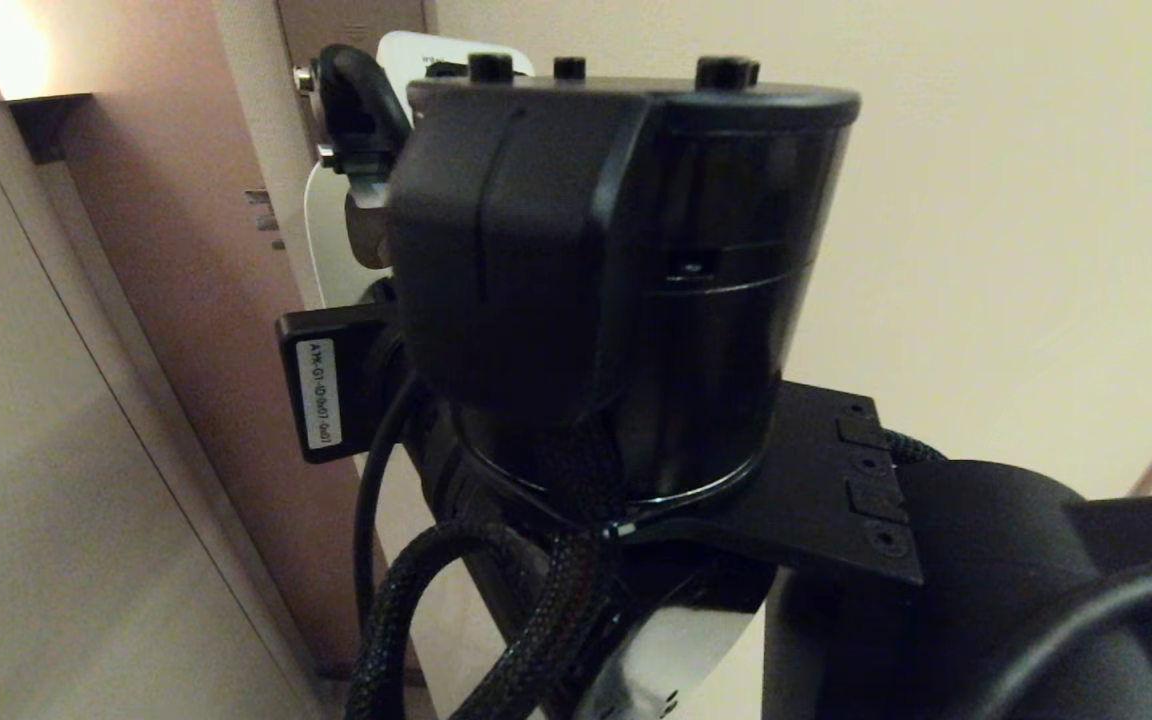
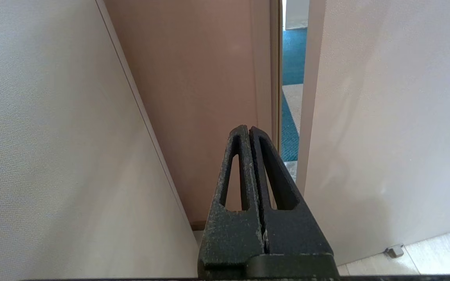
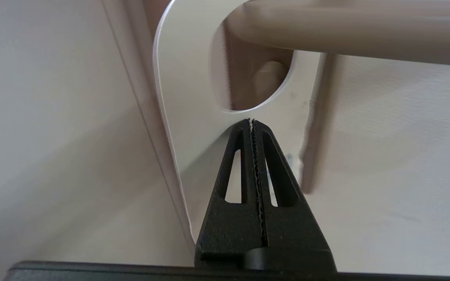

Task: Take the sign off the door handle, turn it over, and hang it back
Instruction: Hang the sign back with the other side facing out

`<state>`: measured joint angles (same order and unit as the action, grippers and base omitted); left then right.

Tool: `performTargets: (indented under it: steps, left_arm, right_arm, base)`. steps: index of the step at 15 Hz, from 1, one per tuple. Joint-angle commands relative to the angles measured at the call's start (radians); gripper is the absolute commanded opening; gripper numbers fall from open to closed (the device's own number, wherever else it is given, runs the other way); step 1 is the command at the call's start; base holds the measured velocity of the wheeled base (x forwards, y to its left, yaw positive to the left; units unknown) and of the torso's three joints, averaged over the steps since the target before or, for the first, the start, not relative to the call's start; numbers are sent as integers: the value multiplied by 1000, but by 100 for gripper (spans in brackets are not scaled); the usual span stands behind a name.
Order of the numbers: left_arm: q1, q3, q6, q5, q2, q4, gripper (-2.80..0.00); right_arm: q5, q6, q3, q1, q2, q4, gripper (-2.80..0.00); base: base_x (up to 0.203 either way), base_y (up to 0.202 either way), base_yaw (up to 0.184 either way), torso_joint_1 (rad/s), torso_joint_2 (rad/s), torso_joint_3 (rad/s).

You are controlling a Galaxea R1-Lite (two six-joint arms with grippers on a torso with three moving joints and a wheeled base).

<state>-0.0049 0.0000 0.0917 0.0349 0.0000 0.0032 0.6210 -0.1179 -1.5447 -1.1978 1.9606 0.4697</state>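
Observation:
The sign (image 3: 186, 97) shows its plain white face, and its oval hole sits around the rounded tip of the beige door handle (image 3: 346, 27). My right gripper (image 3: 251, 121) is shut. Its tips lie in front of the sign's face just below the hole, and nothing is pinched between them. In the head view only white slivers of the sign (image 1: 331, 250) show past my right wrist. My left gripper (image 2: 248, 128) is shut and empty, pointing nearly level towards the door gap, away from the sign.
My right arm's black wrist housing (image 1: 626, 280) fills most of the head view. The pale door (image 3: 385, 175) is behind the sign. A brown wall panel (image 2: 193, 78), a narrow gap onto blue carpet (image 2: 292, 58) and a door stop (image 2: 395, 251) are in view of my left wrist.

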Motion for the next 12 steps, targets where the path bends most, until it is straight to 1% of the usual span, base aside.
performTargets:
  steps: [1,4,12]
  left_arm:
    - [0,0,0,0,0,0,-280]
    - [0,0,0,-1,0,0,-280]
    - [0,0,0,0,0,0,-280]
  right_arm:
    - [3,4,-2,-3,26,19,-280]
    - [5,38,-3,-3,45,73,-280]
    - [9,43,-58,-3,83,81,-280]
  base:
    - [0,0,0,0,0,0]
    - [0,0,0,0,0,0]
    - [0,0,0,0,0,0]
